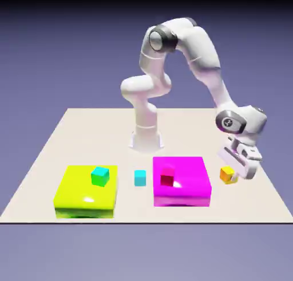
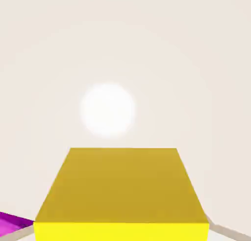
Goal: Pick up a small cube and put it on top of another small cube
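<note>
The small yellow-orange cube (image 1: pixel 228 174) rests low at the exterior view's right, just beside the magenta slab. My gripper (image 1: pixel 236 172) reaches down onto it, and its jaws are shut on its sides. In the hand view the same cube (image 2: pixel 121 191) fills the bottom middle and hides my fingertips. The other small cube (image 1: pixel 140 178), plain light cyan, stands on the table between the two slabs, well to the exterior view's left of my gripper.
A flat yellow slab (image 1: pixel 74 197) carries a teal cube (image 1: pixel 100 175). A flat magenta slab (image 1: pixel 191 185) carries a dark red cube (image 1: pixel 167 178); its corner (image 2: pixel 12 224) shows in the hand view. The robot's base (image 1: pixel 146 139) stands behind them.
</note>
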You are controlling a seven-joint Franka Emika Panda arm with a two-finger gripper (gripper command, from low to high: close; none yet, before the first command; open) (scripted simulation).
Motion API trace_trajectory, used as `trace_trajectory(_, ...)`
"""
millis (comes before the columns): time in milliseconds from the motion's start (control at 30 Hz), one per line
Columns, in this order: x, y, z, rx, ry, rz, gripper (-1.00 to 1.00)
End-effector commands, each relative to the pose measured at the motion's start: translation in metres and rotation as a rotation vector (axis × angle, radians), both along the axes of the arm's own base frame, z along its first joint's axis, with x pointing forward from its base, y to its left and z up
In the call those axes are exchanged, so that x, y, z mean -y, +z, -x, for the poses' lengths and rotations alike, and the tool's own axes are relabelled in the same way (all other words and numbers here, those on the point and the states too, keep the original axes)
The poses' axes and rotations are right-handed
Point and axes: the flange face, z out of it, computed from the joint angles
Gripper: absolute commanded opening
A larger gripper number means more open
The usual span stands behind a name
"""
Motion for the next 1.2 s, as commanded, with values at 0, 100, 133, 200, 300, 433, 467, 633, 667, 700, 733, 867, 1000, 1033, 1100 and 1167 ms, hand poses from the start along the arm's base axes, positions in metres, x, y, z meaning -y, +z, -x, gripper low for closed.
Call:
trace_trajectory(0,0.016,0.009,-0.006,0.004,-0.058,0.001,-1.0)
trace_trajectory(100,0.076,0.028,-0.017,0.013,-0.182,0.006,-1.0)
trace_trajectory(133,0.096,0.034,-0.019,0.015,-0.224,0.004,-1.0)
trace_trajectory(200,0.135,0.045,-0.019,0.015,-0.309,-0.004,-1.0)
trace_trajectory(300,0.19,0.059,-0.012,0.011,-0.438,-0.029,-1.0)
trace_trajectory(433,0.255,0.051,0.013,0.012,-0.442,-0.023,-1.0)
trace_trajectory(467,0.269,0.048,0.021,0.011,-0.434,-0.02,-1.0)
trace_trajectory(633,0.317,0.028,0.064,-0.003,-0.349,-0.006,-1.0)
trace_trajectory(667,0.317,0.028,0.064,-0.003,-0.347,-0.006,-1.0)
trace_trajectory(700,0.317,0.028,0.064,-0.003,-0.347,-0.006,-1.0)
trace_trajectory(733,0.32,0.019,0.063,0.0,-0.348,-0.001,-1.0)
trace_trajectory(867,0.328,-0.016,0.063,0.003,-0.348,0.003,-1.0)
trace_trajectory(1000,0.333,-0.04,0.067,-0.003,-0.347,-0.006,1.0)
trace_trajectory(1033,0.333,-0.04,0.067,-0.003,-0.347,-0.006,1.0)
trace_trajectory(1100,0.329,-0.022,0.064,0.002,-0.348,0.001,1.0)
trace_trajectory(1167,0.325,-0.004,0.062,0.004,-0.349,0.003,1.0)
